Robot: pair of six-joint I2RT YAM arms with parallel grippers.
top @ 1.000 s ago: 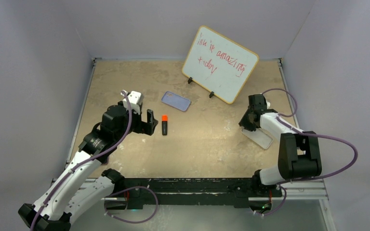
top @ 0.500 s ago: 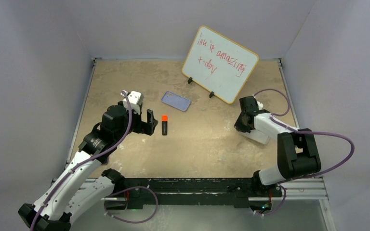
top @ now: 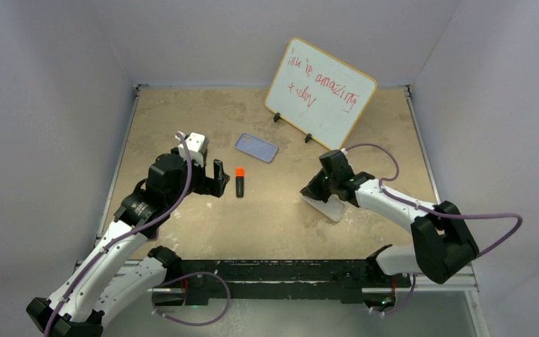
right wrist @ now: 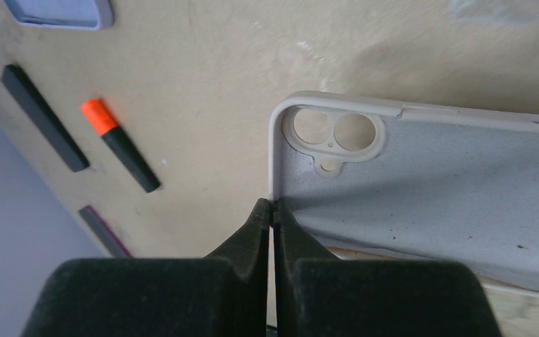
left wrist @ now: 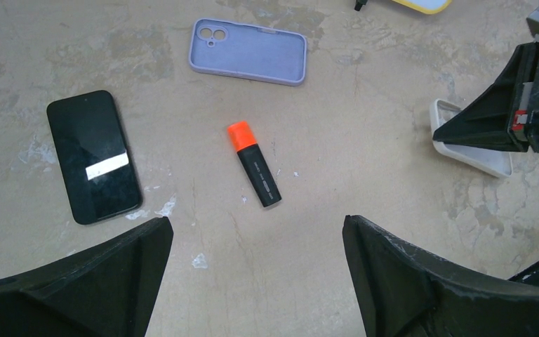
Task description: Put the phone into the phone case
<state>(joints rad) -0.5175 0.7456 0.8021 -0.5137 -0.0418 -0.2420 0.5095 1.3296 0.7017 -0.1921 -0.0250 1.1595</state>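
The phone (left wrist: 93,156) lies screen up on the table, left of my open, empty left gripper (left wrist: 256,281); in the top view it is hidden under that gripper (top: 210,181). The lavender phone case (top: 256,147) lies flat, open side up, beyond the marker; it also shows in the left wrist view (left wrist: 248,50). My right gripper (right wrist: 274,210) is shut on the short end rim of a second, white phone case (right wrist: 421,182), near its camera cutout. That white case (top: 328,206) is held tilted, low over the table right of centre.
A black marker with an orange cap (top: 240,182) lies between the phone and the white case. A whiteboard with red writing (top: 321,93) stands on feet at the back. Grey walls close in the table on three sides.
My right arm has swung left, carrying the white case from the right side toward the middle of the table. The left arm, phone, marker and lavender case have not moved.
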